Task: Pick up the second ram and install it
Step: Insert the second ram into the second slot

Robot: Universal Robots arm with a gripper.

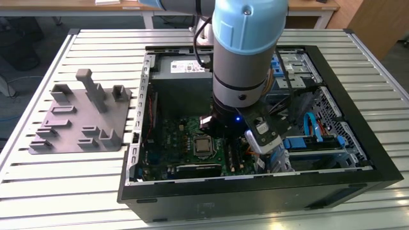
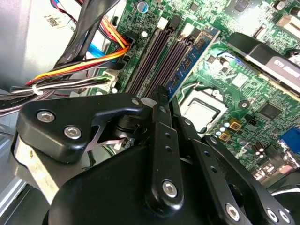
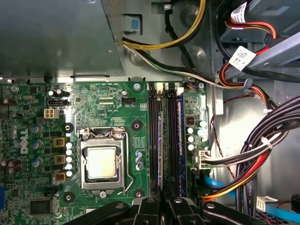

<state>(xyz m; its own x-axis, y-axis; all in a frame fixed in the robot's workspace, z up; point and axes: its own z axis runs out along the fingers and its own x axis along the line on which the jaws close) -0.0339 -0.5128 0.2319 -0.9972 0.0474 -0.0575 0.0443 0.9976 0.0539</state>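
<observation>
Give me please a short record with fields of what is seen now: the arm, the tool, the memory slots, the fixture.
arm: reaching down into the open computer case
tool: over one end of the memory slots, beside the processor socket
memory stick: blue-sided, standing in a slot
grey fixture: on the table, at the exterior view's left of the case

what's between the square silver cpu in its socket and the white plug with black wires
The row of long black memory slots, seen in the first wrist view.
</observation>
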